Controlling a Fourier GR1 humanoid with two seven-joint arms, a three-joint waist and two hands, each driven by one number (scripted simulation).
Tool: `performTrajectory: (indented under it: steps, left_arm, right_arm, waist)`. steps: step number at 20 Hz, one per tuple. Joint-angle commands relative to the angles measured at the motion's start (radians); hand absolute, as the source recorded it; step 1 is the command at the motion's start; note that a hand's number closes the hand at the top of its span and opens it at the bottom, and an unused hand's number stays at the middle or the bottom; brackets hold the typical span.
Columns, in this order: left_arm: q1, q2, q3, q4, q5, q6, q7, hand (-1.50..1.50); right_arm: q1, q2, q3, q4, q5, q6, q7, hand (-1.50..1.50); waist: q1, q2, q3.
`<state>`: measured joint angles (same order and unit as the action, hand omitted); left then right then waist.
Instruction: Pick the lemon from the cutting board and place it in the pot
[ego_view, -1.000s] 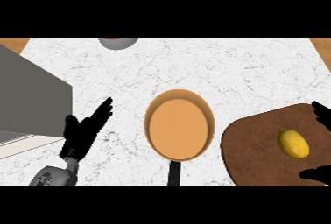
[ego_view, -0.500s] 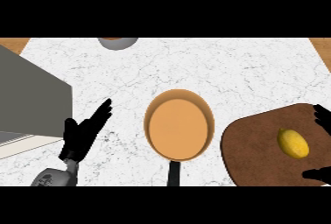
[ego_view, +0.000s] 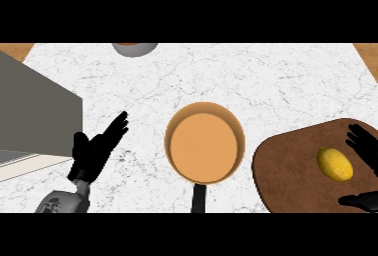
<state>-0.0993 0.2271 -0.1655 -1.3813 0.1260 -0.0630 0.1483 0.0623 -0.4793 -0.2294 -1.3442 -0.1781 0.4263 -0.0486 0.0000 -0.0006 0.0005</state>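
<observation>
Head view, the only one given. The right hand (ego_view: 363, 145) enters at the 3 to 4 o'clock edge, over the cutting board (ego_view: 295, 165). Its fingers show above and just right of the lemon (ego_view: 334, 163), and its thumb lies below the lemon near the 4 o'clock edge. Fingers and thumb are spread wide with the lemon in the gap between them; neither touches the fruit as far as can be seen, so the hand is released and holds nothing. Much of this hand is cut off by the frame's edge.

The left hand (ego_view: 92, 152) is at 8 o'clock on its grey forearm (ego_view: 63, 202), fingers straight and pointing toward 1 o'clock, resting open above the marble counter (ego_view: 258, 85) and touching nothing.

The lemon is a yellow oval, its long axis running roughly 11 to 5 o'clock, lying on the right part of the dark brown, rounded cutting board at 4 o'clock.

The pot (ego_view: 204, 142) sits at the middle of the view, just left of the board, with an orange-brown inside and a black handle (ego_view: 199, 197) pointing to 6 o'clock. Nothing lies in it.

A grey block (ego_view: 33, 115) fills the 9 o'clock side, and a grey bowl (ego_view: 134, 48) is cut by the edge at 11 o'clock.
</observation>
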Motion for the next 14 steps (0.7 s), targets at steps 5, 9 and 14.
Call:
performTrajectory:
  steps: [5,9,14]
  left_arm:
    - [0.026,-0.062,-0.023,-0.039,-0.069,0.018,0.018,0.00]
    - [0.006,-0.002,0.048,-0.046,-0.002,-0.060,0.036,0.00]
    - [0.036,-0.053,-0.008,-0.041,-0.077,-0.002,0.013,0.00]
  right_arm:
    - [-0.104,0.058,-0.022,0.138,-0.029,0.038,0.038,-1.50]
    - [-0.113,0.112,0.029,0.309,0.115,0.014,-0.198,1.50]
    - [-0.107,0.143,0.076,0.291,0.198,-0.036,-0.297,1.50]
  waist:
    - [0.003,0.000,0.000]
    - [0.009,0.002,0.001]
    - [0.008,0.002,0.001]
